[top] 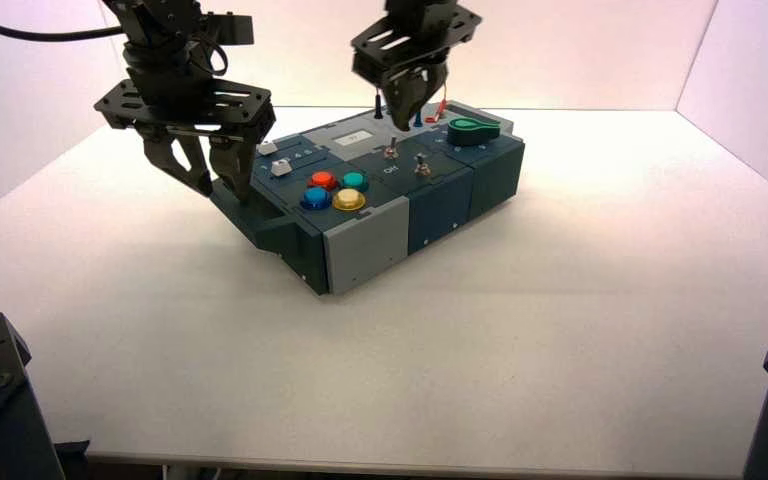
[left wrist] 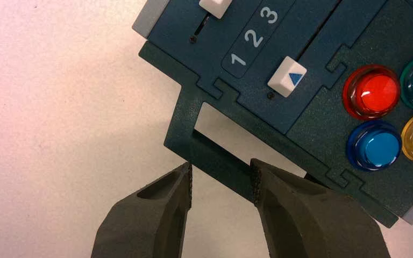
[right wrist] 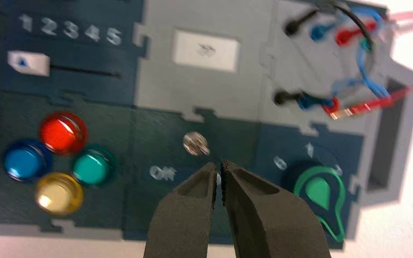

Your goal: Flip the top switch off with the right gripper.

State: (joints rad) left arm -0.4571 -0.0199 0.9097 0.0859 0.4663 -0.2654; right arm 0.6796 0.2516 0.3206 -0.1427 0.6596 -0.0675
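The top switch [right wrist: 196, 143] is a small silvery toggle on the dark blue panel, with white "Off" lettering [right wrist: 161, 172] beside it. In the high view this switch [top: 390, 152] stands left of its twin toggle [top: 422, 165]. My right gripper [right wrist: 219, 176] hovers above the panel, shut to a thin slit, its tips just short of the top switch and not touching it. A bright glint shows through the slit. In the high view the right gripper [top: 406, 122] hangs over the box's far middle. My left gripper [left wrist: 221, 177] is open astride the box's dark handle bar [left wrist: 215, 158] at its left corner.
Red [right wrist: 62, 132], blue [right wrist: 26, 159], green [right wrist: 92, 167] and yellow [right wrist: 58, 192] buttons sit left of the toggles. A green knob [right wrist: 318, 191] lies to the right. Coloured wires [right wrist: 355, 70] run along the far right. A white slider [right wrist: 28, 62] stands by the numbers. The left gripper [top: 210, 178] is at the box's left end.
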